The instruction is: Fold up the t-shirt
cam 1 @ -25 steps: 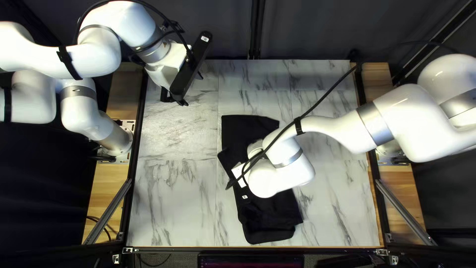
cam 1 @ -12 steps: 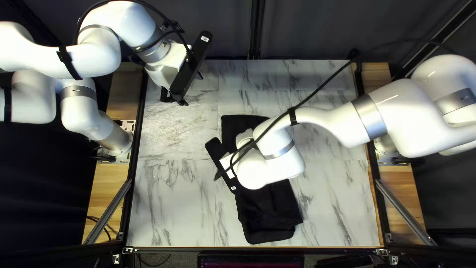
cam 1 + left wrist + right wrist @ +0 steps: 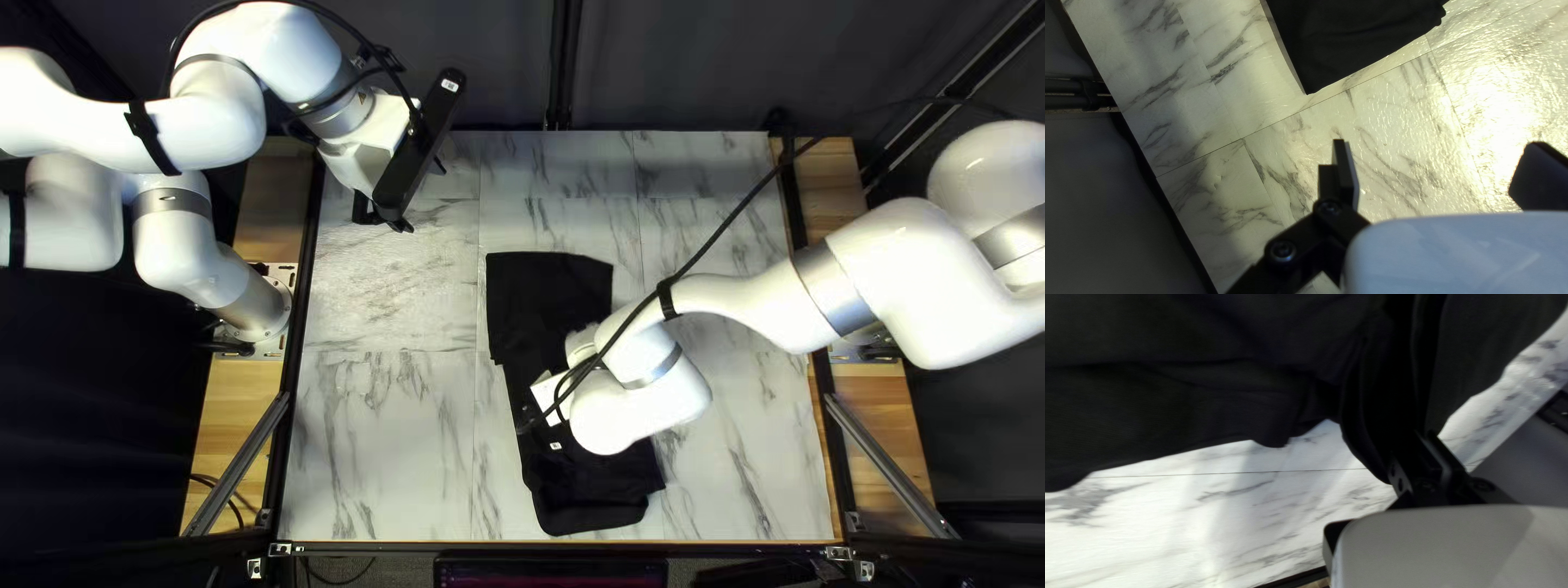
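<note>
Top left view has the black t-shirt (image 3: 550, 289) lying on the marble-patterned worktop (image 3: 381, 436), a long narrow strip that slants a little, with its far end short of the worktop's far edge and its layered near end close to the near edge. Across the middle of the t-shirt reaches my right arm (image 3: 751, 305), its gripper (image 3: 552, 400) low over the cloth. In the right wrist view my right gripper (image 3: 1427, 436) has its fingers closed together on a bunch of the t-shirt, and creases run up to them; more black cloth spreads beside and ahead of them.

Well apart from the t-shirt, off to the left of its far end, my left gripper (image 3: 383, 218) hangs above the worktop. The left wrist view shows those fingers (image 3: 1343, 169) spread wide with nothing held, and a corner of the t-shirt lies ahead of them.

Farther out from the t-shirt, the base (image 3: 256, 310) of my left arm (image 3: 207, 131) stands to its left and the base (image 3: 855, 332) of my right arm to its right. A black cable (image 3: 729, 223) slants over my right arm beside the t-shirt. Beyond the t-shirt's far end hangs a dark curtain (image 3: 675, 65), and past its near end sits a screen (image 3: 550, 573).
</note>
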Robot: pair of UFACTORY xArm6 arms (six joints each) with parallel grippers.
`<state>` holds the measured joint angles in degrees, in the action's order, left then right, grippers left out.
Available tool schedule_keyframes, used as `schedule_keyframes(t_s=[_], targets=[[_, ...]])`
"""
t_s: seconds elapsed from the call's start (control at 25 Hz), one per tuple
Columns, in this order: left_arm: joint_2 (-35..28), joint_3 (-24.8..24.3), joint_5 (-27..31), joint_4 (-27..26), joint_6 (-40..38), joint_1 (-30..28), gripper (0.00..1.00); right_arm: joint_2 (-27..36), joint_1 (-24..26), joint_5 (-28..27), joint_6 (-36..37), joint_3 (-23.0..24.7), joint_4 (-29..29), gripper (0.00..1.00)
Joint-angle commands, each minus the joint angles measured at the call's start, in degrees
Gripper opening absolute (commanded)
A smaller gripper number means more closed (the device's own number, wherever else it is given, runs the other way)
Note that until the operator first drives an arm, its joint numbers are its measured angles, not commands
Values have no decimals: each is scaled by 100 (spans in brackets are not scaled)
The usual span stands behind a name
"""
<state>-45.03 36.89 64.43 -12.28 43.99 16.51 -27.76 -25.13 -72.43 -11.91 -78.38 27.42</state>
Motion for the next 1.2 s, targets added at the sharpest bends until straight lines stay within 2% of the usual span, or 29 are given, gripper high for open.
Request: schedule_keyframes(t_s=[0.04, 0.16, 0.4, 0.56, 0.8, 1.0, 1.04, 1.08, 1.12, 1.16, 1.2], targets=[[0, 0, 0, 0, 0, 0, 100, -191, -13, 34, 33, -163, -38, 0], [0, 0, 0, 0, 0, 0, 100, -245, -25, 77, 20, -152, -80, 0], [0, 0, 0, 0, 0, 0, 100, 82, -24, 176, -97, 318, -142, 0], [0, 0, 0, 0, 0, 0, 100, 157, -13, 127, -116, 365, -141, 0], [0, 0, 0, 0, 0, 0, 100, 157, -1, 410, -224, 642, -186, 0], [0, 0, 0, 0, 0, 0, 100, 164, -14, 440, -247, 674, -236, 0], [0, 0, 0, 0, 0, 0, 100, 161, -14, 435, -244, 660, -237, 4], [0, 0, 0, 0, 0, 0, 100, 179, -17, 445, -250, 677, -231, 65], [0, 0, 0, 0, 0, 0, 100, 214, -18, 464, -254, 707, -218, 65], [0, 0, 0, 0, 0, 0, 100, 235, -18, 474, -255, 726, -213, 100], [0, 0, 0, 0, 0, 0, 100, 284, -23, 479, -259, 760, -201, 100]])
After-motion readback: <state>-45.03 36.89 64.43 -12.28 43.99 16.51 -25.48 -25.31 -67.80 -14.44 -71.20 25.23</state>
